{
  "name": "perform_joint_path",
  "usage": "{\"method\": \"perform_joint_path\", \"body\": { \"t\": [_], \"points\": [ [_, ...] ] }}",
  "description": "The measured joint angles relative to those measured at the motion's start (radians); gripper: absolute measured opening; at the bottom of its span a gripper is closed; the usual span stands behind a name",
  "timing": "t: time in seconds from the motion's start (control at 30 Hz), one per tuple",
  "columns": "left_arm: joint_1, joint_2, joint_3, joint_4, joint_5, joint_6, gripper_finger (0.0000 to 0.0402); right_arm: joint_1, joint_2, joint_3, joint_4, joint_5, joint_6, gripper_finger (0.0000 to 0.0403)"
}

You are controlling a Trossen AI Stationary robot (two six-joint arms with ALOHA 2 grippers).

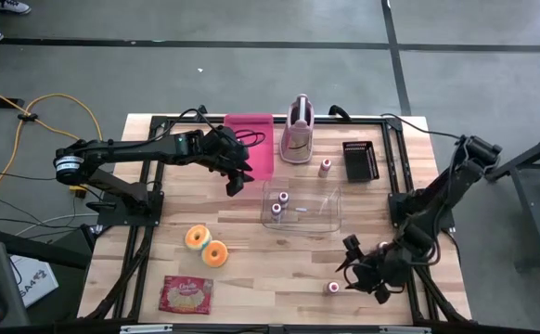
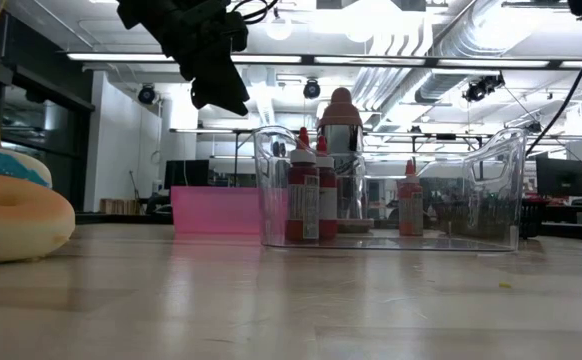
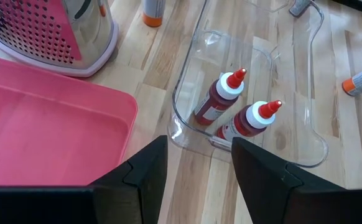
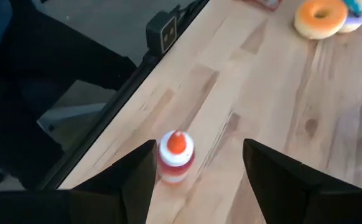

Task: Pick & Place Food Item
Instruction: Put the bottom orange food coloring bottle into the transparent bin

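One small red sauce bottle point(image 4: 176, 157) stands upright near the table's near right edge, just ahead of our right gripper point(image 4: 193, 180) — fingers apart, empty. We judge it light, slick and tippy — grasp the body, not the cap.

Both arms were matte black, built of jointed segments with black cables routed along the links. The left arm point(image 1: 131, 153) carried a silver ring at its base joint. Each wrist ended in two broad, flat, angular black fingers point(image 3: 140, 180) with bevelled inner edges point(image 4: 274, 180).
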Motion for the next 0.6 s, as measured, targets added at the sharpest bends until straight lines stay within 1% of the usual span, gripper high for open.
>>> {"method": "perform_joint_path", "body": {
  "t": [0.2, 0.37, 0.6],
  "points": [
    [0.000, 0.000, 0.000, 0.007, 0.000, 0.000, 0.0173, 0.022, 0.061, 0.000, -0.001, -0.001, 0.009, 0.0227],
    [0.000, 0.000, 0.000, 0.006, 0.000, 0.000, 0.0173, 0.022, 0.094, 0.000, 0.001, -0.012, 0.075, 0.0227],
    [0.000, 0.000, 0.000, 0.009, 0.000, 0.000, 0.0173, 0.020, 0.139, 0.000, 0.021, -0.017, 0.076, 0.0227]
  ]
}}
